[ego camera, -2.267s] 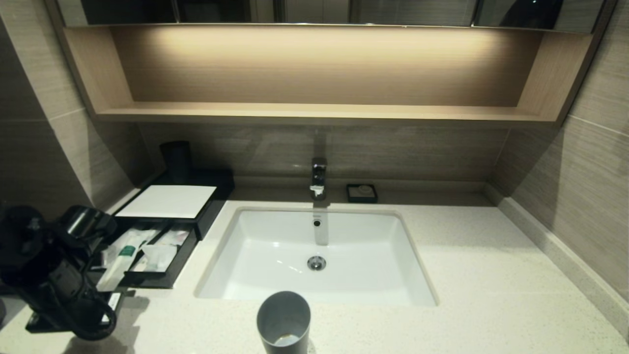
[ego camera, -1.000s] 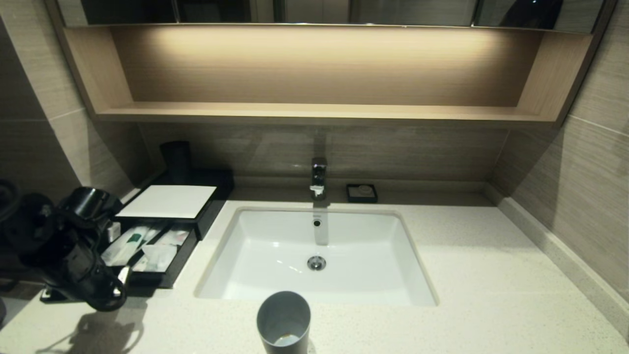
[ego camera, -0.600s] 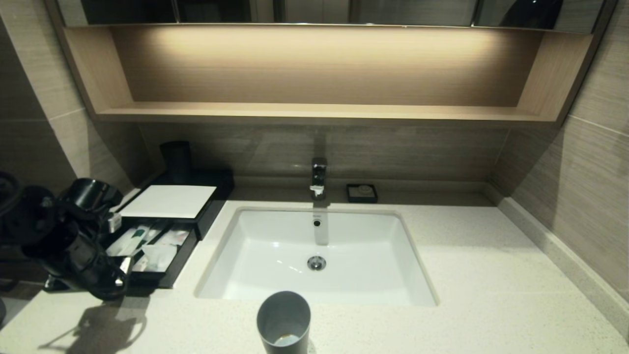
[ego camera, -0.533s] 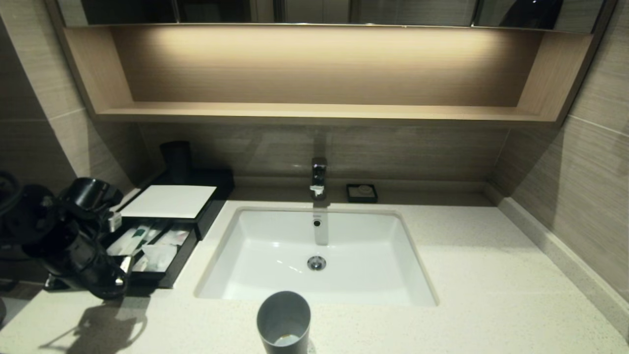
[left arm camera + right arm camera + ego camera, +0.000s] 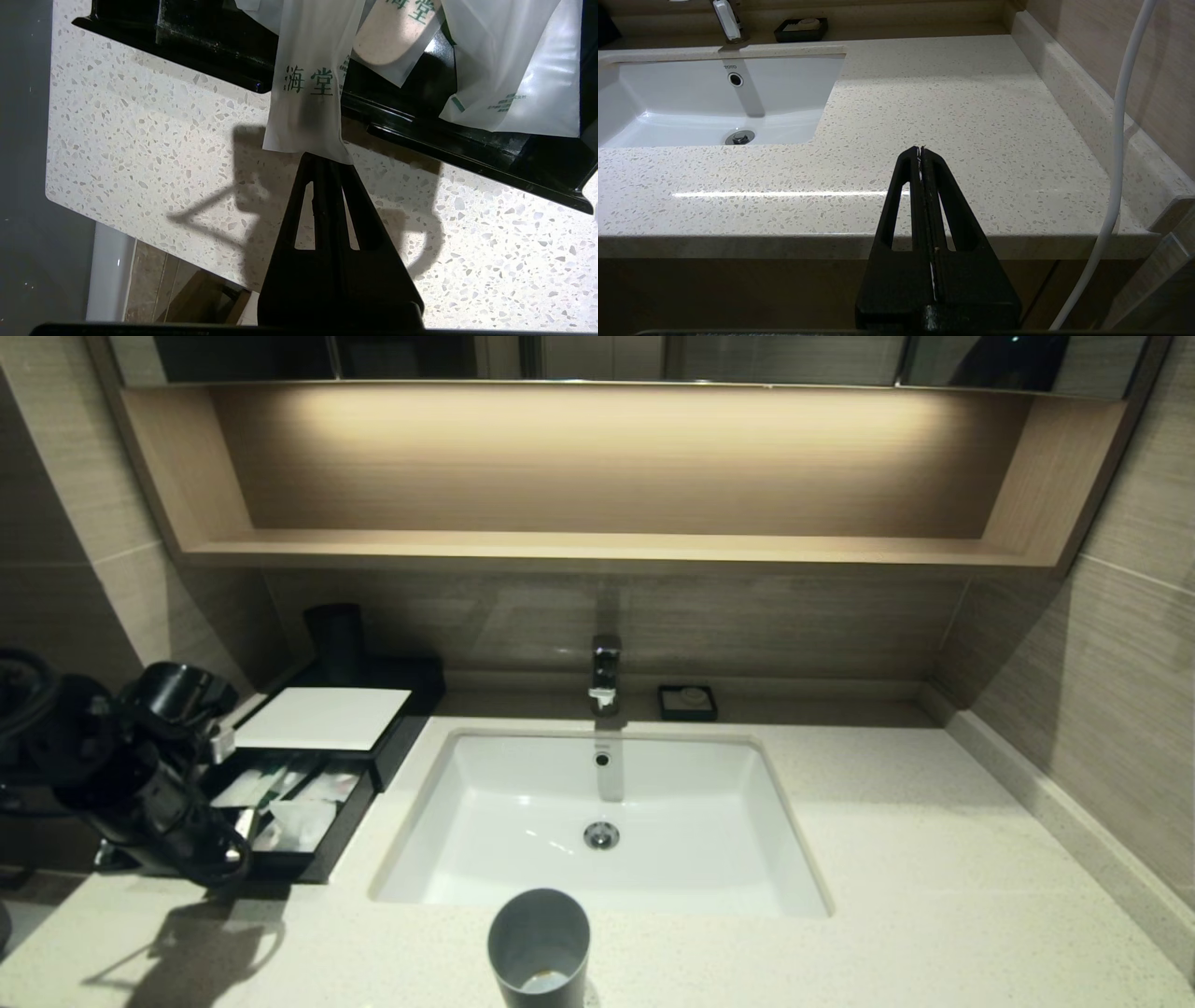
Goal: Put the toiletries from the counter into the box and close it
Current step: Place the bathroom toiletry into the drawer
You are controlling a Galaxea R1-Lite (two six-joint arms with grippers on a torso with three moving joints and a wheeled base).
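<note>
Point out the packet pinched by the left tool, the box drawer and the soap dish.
packet (image 5: 306, 93), left wrist view, lower printed end of the wrapper.
box drawer (image 5: 322, 863), head view, black front wall.
soap dish (image 5: 687, 713), head view, black front rim.
left tool (image 5: 325, 163), left wrist view, shut fingertips on the packet's end.

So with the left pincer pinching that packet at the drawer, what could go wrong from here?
1. The left pincer is shut on only the end of the packet, which hangs over the drawer's front edge; let go now, it may slide out onto the counter.
2. A packet left across that edge could jam the drawer of the box when it is pushed closed.
</note>
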